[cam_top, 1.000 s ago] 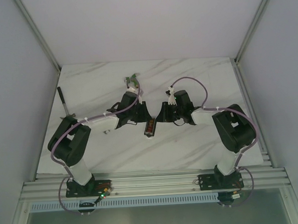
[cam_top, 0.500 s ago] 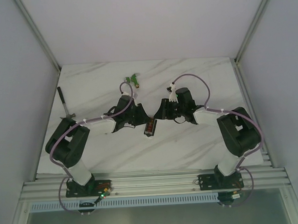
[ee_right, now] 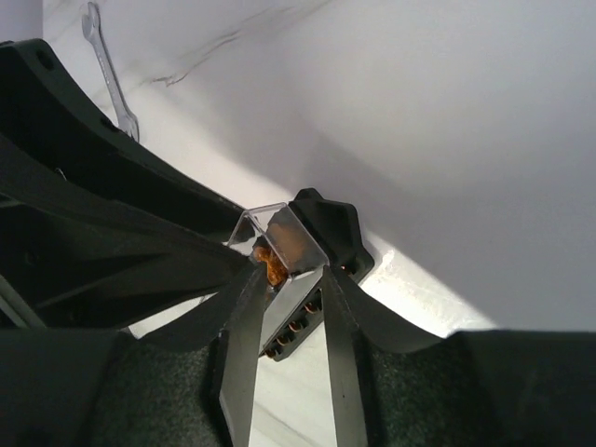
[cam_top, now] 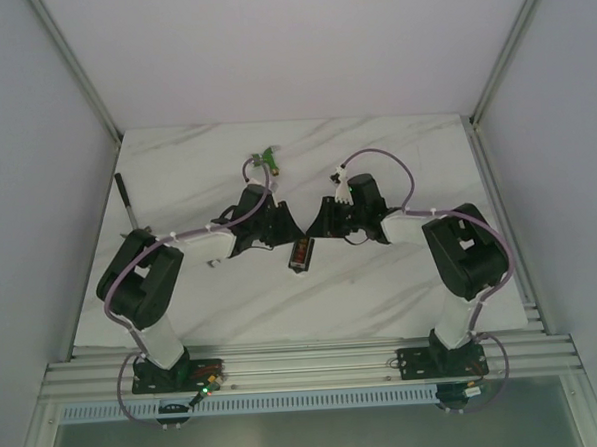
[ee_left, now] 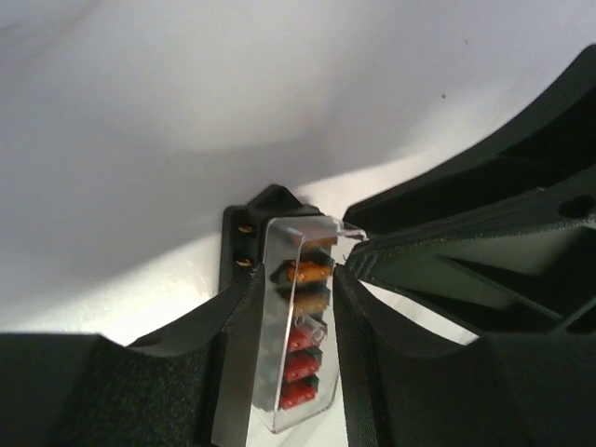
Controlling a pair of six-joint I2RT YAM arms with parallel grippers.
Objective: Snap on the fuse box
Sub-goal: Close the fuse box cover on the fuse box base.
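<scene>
White marble-look table under plain grey walls, and everything we care about sits around the fuse box in the middle of it. Compared with a second ago, both arms have shuffled. The left one has turned a little on the spot, and the right one has crept in closer. The fuse box itself hasn't budged. We read that as fine-tuning the hold, not real progress on the snap. Left claw straddles the fuse box lengthwise, its fingers part open along both long sides, so we wouldn't call it clamped on it. Right claw brackets one end from the opposite side; whether it's actually pinching or just sitting around it, we can't tell. Clear cover rests on top of the fuse box, over the fuses, though we can't say if it's clicked home. Spanner lies well away from the fuse box.
</scene>
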